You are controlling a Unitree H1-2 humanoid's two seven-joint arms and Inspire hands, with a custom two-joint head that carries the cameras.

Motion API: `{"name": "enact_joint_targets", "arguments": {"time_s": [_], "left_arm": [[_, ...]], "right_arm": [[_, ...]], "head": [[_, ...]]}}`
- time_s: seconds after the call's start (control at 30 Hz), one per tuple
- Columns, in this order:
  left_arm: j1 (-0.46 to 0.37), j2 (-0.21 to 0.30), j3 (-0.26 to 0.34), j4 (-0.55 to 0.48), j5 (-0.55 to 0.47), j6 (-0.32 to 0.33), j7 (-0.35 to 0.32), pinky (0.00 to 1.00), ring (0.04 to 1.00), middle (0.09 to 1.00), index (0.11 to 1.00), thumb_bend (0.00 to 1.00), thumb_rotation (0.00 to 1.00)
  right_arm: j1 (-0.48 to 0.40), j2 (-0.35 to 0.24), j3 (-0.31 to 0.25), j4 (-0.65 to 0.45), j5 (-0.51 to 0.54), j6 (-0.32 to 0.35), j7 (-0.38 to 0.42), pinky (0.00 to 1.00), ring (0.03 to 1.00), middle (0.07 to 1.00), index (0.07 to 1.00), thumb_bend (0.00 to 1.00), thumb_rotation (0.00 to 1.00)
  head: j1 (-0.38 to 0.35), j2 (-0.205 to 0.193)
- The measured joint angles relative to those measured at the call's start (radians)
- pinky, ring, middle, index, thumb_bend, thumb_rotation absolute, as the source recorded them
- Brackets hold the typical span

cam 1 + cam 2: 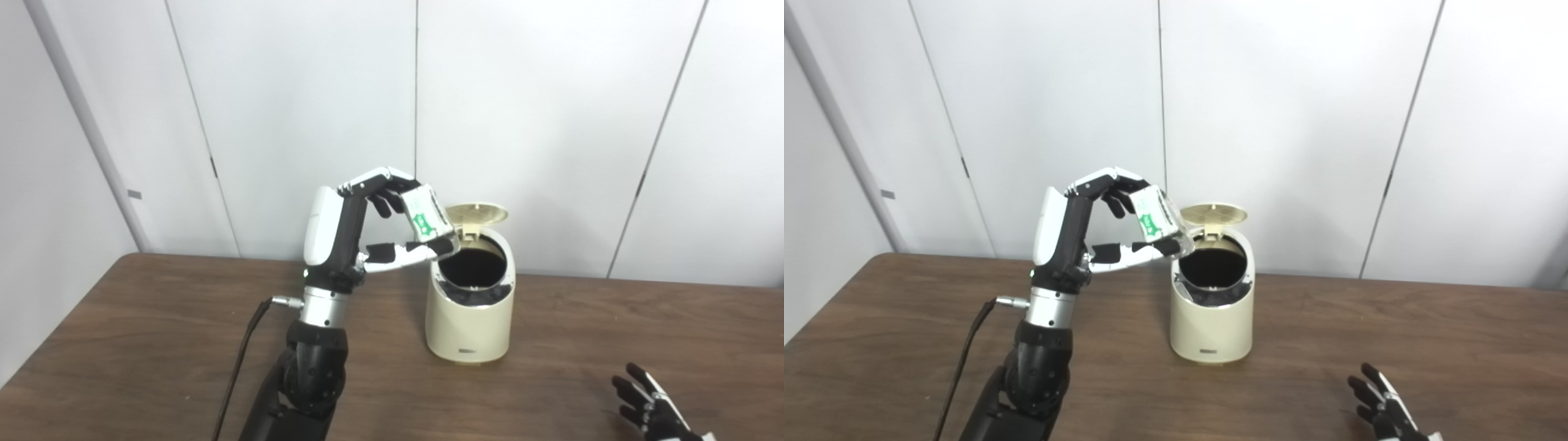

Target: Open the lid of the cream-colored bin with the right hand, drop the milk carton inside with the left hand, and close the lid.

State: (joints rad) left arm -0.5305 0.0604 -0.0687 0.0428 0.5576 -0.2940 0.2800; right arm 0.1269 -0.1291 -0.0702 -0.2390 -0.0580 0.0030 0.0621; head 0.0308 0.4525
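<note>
From my station, my left hand [367,236] was pinching the milk carton [427,213] between fingers and thumb, holding it tilted just above the bin's [468,318] near rim. The lid [476,214] already stood open, so step 1 looked done; dropping the carton in and closing remained. My right hand [650,407] hovered low over the table [612,331], fingers spread, holding nothing

You've got a dark wood table [153,343] filling the lower frame; only the cream-colored bin [468,321] stands on it, just right of center.
</note>
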Motion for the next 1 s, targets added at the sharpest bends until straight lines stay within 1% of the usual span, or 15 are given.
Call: {"name": "enact_joint_targets", "arguments": {"time_s": [0.1,0.2,0.33,0.43,0.7,0.83,1.0], "left_arm": [[-0.004,-0.002,0.000,0.023,-0.004,-0.008,0.000,0.36,0.435,0.505,0.489,0.48,0.00],[-0.004,-0.004,-0.001,0.045,-0.005,-0.014,0.000,0.36,0.435,0.498,0.491,0.48,0.00],[-0.001,-0.014,-0.001,0.067,-0.004,-0.025,0.006,0.36,0.435,0.488,0.492,0.48,0.00],[-0.001,-0.021,-0.004,0.081,-0.001,-0.035,0.018,0.35,0.432,0.498,0.495,0.48,0.00],[0.001,-0.021,-0.015,0.133,0.001,-0.040,0.033,0.37,0.437,0.500,0.479,0.48,0.00],[0.001,-0.020,-0.023,0.164,0.001,-0.072,0.039,0.37,0.439,0.500,0.479,0.48,0.00],[-0.001,-0.020,-0.028,0.201,0.002,-0.083,0.040,0.37,0.439,0.497,0.480,0.48,0.00]], "right_arm": [[0.000,0.003,0.001,-0.001,-0.003,0.004,-0.001,0.86,0.897,0.868,0.923,0.65,1.00],[0.000,0.008,0.007,-0.005,-0.021,0.006,-0.012,0.87,0.900,0.869,0.930,0.62,1.00],[-0.005,0.017,0.008,-0.015,-0.025,0.008,-0.018,0.88,0.902,0.865,0.934,0.63,1.00],[-0.006,0.017,0.007,-0.015,-0.024,0.007,-0.021,0.87,0.902,0.865,0.930,0.64,1.00],[-0.005,0.018,0.002,-0.011,-0.015,0.005,-0.028,0.87,0.896,0.858,0.927,0.64,1.00],[-0.005,0.022,0.004,-0.008,-0.015,0.005,-0.031,0.86,0.895,0.861,0.928,0.65,1.00],[-0.005,0.024,0.005,-0.008,-0.014,0.004,-0.031,0.87,0.897,0.861,0.932,0.64,1.00]], "head": [[-0.006,0.002],[-0.009,0.002],[-0.012,0.002],[-0.015,0.003],[-0.017,0.002],[-0.018,0.000],[-0.023,-0.003]]}}
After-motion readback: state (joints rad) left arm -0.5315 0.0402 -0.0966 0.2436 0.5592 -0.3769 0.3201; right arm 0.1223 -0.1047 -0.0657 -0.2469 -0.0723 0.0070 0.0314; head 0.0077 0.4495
